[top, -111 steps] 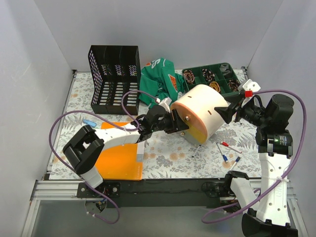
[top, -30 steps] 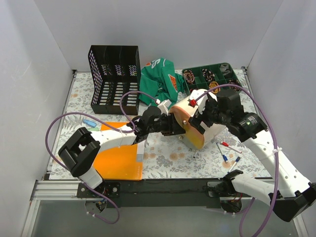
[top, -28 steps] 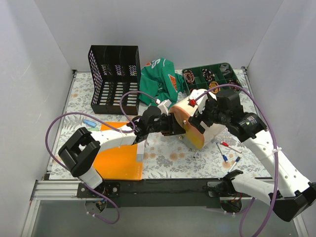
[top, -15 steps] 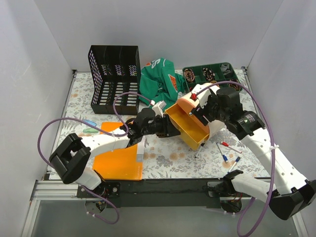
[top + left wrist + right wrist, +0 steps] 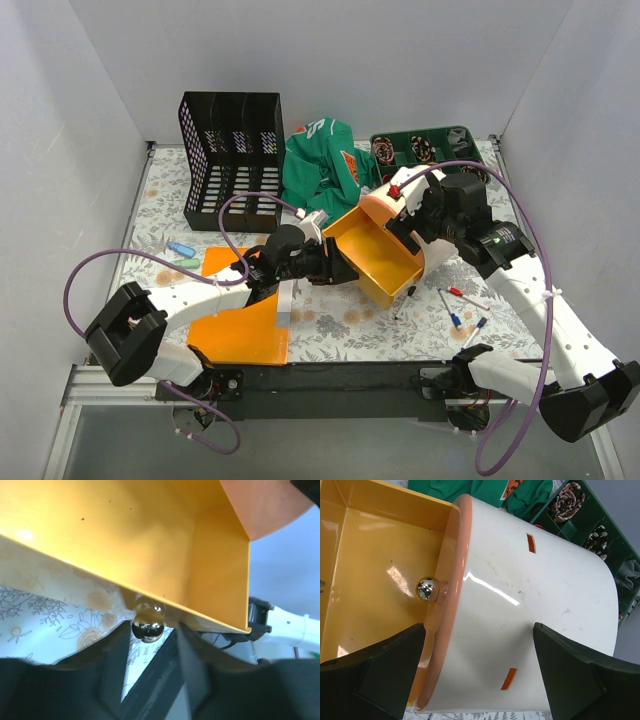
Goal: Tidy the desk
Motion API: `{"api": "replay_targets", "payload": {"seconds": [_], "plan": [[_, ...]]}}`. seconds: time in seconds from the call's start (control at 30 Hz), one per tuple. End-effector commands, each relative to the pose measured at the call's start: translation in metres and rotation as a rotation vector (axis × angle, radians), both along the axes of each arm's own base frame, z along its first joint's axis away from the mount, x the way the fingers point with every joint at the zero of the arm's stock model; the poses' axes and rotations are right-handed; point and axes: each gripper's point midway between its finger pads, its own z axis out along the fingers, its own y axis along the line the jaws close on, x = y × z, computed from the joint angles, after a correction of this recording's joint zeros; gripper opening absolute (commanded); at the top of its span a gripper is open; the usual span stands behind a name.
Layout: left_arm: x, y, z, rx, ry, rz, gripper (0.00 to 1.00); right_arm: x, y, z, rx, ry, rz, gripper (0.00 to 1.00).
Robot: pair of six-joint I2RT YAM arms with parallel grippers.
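On the desk (image 5: 340, 325) a white rounded drawer case (image 5: 440, 255) with a salmon front rim lies tilted. Its orange drawer (image 5: 375, 250) is pulled out to the left and looks empty. My left gripper (image 5: 338, 268) is at the drawer's front. In the left wrist view my gripper (image 5: 150, 630) has its fingers partly open at the chrome knob (image 5: 148, 621) under the drawer (image 5: 125, 525). My right gripper (image 5: 408, 212) is spread open on top of the case. In the right wrist view (image 5: 476, 627) its fingers straddle the case (image 5: 535, 605), beside a second knob (image 5: 426, 589).
A black file holder (image 5: 232, 160) stands at the back left, a green cloth (image 5: 320, 165) at back centre, a green divided tray (image 5: 435, 150) at back right. An orange folder (image 5: 240, 325) lies front left. Pens (image 5: 455, 305) lie front right, small items (image 5: 180, 250) at the left.
My right gripper came from the right onto the case. My left gripper drew back to the left and the orange drawer slid out of the case.
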Motion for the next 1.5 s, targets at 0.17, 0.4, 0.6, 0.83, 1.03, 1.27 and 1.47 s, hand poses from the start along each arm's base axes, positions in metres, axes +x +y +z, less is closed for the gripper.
{"api": "replay_targets", "payload": {"seconds": [0.17, 0.4, 0.6, 0.83, 1.03, 1.27, 1.47], "plan": [[0.008, -0.015, 0.023, -0.043, -0.065, -0.039, 0.67, -0.024, 0.009, 0.012, 0.080, 0.048, 0.105, 0.98], [0.008, -0.019, 0.031, -0.068, -0.085, -0.063, 0.70, -0.036, 0.007, 0.042, 0.164, 0.012, 0.146, 0.98], [0.011, -0.011, 0.042, -0.063, -0.134, -0.053, 0.76, -0.045, 0.001, 0.065, 0.227, -0.020, 0.166, 0.98], [0.003, 0.007, 0.056, -0.053, -0.184, -0.044, 0.75, -0.052, -0.006, 0.071, 0.277, -0.031, 0.176, 0.98], [-0.002, 0.025, 0.066, -0.039, -0.231, -0.025, 0.75, -0.055, -0.011, 0.074, 0.301, -0.039, 0.171, 0.98], [0.011, 0.030, 0.043, 0.046, -0.179, 0.035, 0.30, -0.055, -0.013, 0.069, 0.321, -0.031, 0.171, 0.98], [0.026, 0.045, 0.019, 0.190, -0.141, 0.126, 0.19, -0.055, -0.013, 0.065, 0.329, -0.021, 0.173, 0.98]]}}
